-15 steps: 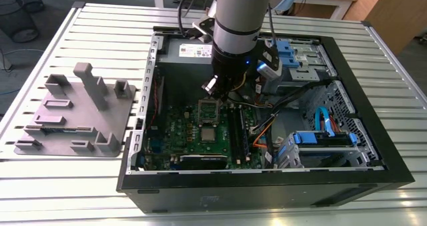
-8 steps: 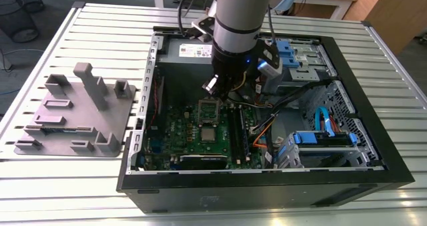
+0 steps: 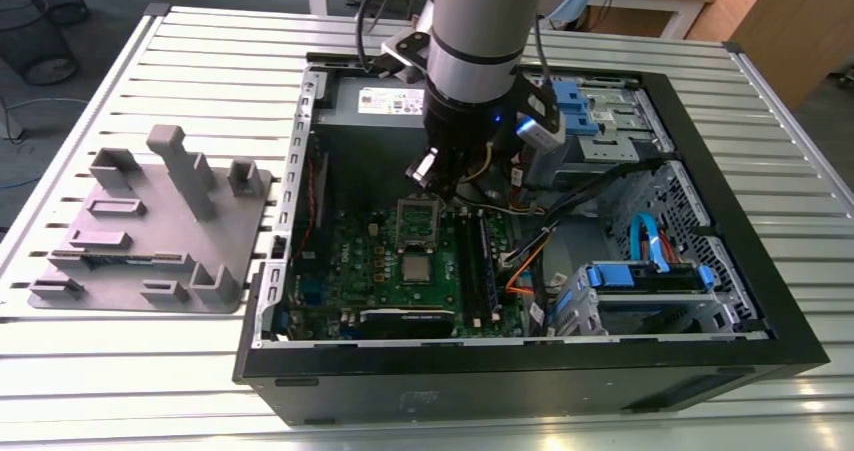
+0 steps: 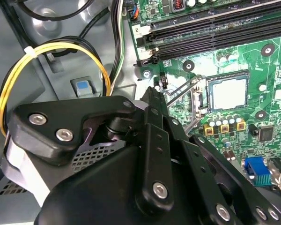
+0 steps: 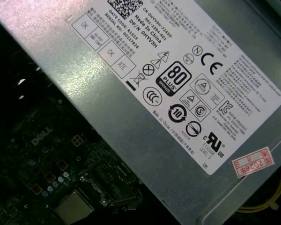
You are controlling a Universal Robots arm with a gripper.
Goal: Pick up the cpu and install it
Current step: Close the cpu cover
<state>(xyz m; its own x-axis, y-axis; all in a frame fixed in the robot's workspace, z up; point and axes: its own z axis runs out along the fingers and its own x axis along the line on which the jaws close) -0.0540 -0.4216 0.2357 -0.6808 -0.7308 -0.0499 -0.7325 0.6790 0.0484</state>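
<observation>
- We see the cpu (image 3: 418, 268) lying flat on the green motherboard (image 3: 367, 261), below the gripper (image 3: 437, 171) and a little toward the open front of the computer case (image 3: 747, 251); it also shows in the second wrist view (image 4: 229, 92) and the first wrist view (image 5: 74, 206).
- The hinged socket frame (image 3: 419, 214) sits between the gripper and the cpu, nearly under the gripper.
- The gripper is shut; nothing shows in its grasp.
- We judge the cpu light, stiff and thin, with a smooth metal top likely to be slippery, and a delicate underside.
- We judge the two opposite edges the right place to take hold, squarely, keeping it level.
- The grey tray (image 3: 147, 231) rests on the table (image 3: 200, 51), well apart from the gripper.
</observation>
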